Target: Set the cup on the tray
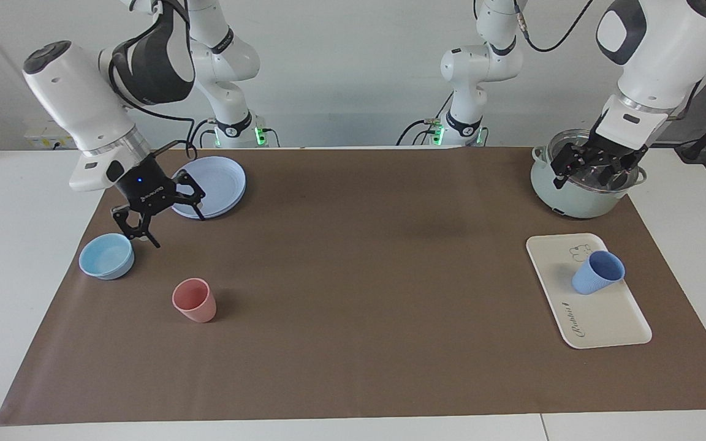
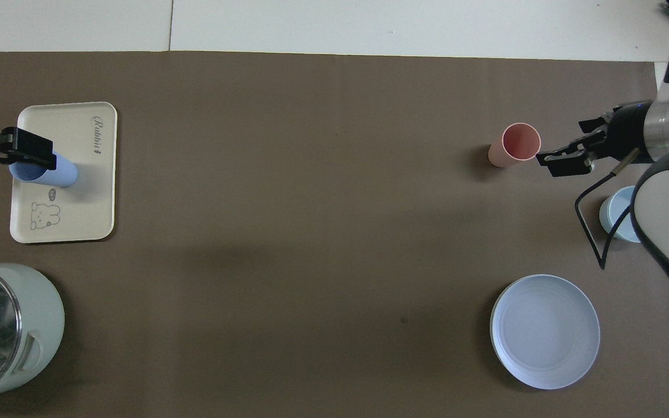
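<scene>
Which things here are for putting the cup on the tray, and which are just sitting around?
For the job: cup, tray.

Just sitting around: pink tumbler, light-blue bowl, blue plates, pot.

cups: 2 – blue cup (image 1: 598, 272), pink cup (image 1: 194, 299) | tray (image 1: 604, 318): 1 | bowl (image 1: 106, 256): 1 | plate stack (image 1: 207, 186): 1 | pot (image 1: 586, 180): 1 | brown mat (image 1: 365, 294): 1 | arms: 2

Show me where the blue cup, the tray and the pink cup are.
blue cup (image 1: 595, 275): facing view, on its ribbed side.
tray (image 1: 604, 318): facing view, on its bare surface.
pink cup (image 1: 194, 301): facing view, on its side.
</scene>
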You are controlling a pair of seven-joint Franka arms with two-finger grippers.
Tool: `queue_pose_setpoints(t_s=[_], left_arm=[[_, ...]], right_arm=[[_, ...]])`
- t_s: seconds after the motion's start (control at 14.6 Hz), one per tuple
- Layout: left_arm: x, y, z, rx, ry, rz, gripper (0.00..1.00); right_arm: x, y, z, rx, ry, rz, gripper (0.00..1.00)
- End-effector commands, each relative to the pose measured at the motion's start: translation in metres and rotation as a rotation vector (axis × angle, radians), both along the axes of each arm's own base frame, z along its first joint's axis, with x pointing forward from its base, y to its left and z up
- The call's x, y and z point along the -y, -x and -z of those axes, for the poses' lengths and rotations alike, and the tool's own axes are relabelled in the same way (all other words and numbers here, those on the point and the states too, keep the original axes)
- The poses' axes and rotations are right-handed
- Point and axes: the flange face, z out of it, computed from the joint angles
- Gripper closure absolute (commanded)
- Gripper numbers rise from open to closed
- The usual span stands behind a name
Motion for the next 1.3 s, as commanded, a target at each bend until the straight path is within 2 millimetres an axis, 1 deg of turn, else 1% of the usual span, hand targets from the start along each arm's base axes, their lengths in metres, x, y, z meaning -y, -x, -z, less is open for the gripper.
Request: queue_pose_setpoints(t_s=[0.0,0.14,0.21,0.27,0.41,0.48,0.62,0.75,0.82,0.89,1.03,1.23], left_arm=[[-0.001,0.004,0.0,0.015,0.02,-0.017,0.0],[-0.001,0.004,0.0,0.013,0.029,-0.017,0.0],[-0.002,0.004,-0.001,0.015,0.029,-0.018,0.0],[-0.002,0.004,-0.001,0.016,0.029,-0.017,0.0],[-0.002,0.003,0.0,0.015,0.029,-0.018,0.0],[-0.002,0.004,0.0,0.013,0.029,-0.02,0.0],[-0.002,0.004,0.0,0.012,0.029,-0.02,0.0],[-0.002,0.004,-0.001,0.013,0.029,-0.018,0.0],[-0.002,0.004,0.001,0.009,0.029,-0.02,0.0],[-0.002,0.005,0.0,0.006,0.029,-0.02,0.0],[0.001,0.005,0.0,0.004,0.029,-0.017,0.0],[0.001,0.004,-0.001,0.013,0.028,-0.015,0.0]], right_arm=[[0.01,0.009,0.0,-0.052,0.055,0.195,0.0],[0.022,0.011,0.0,-0.073,0.046,0.297,0.0],[0.032,0.014,-0.007,-0.063,0.06,0.326,0.0],[0.037,0.019,-0.013,-0.07,0.061,0.368,0.0],[0.039,0.033,-0.026,-0.123,0.036,0.542,0.0],[0.039,0.042,-0.033,-0.15,0.036,0.581,0.0],[0.04,0.054,-0.054,-0.212,0.047,0.59,0.0],[0.048,0.062,-0.078,-0.245,0.058,0.597,0.0],[0.048,0.066,-0.086,-0.263,0.063,0.593,0.0],[0.047,0.069,-0.096,-0.274,0.067,0.594,0.0],[0.047,0.068,-0.113,-0.255,0.096,0.592,0.0],[0.045,0.067,-0.107,-0.258,0.105,0.593,0.0]])
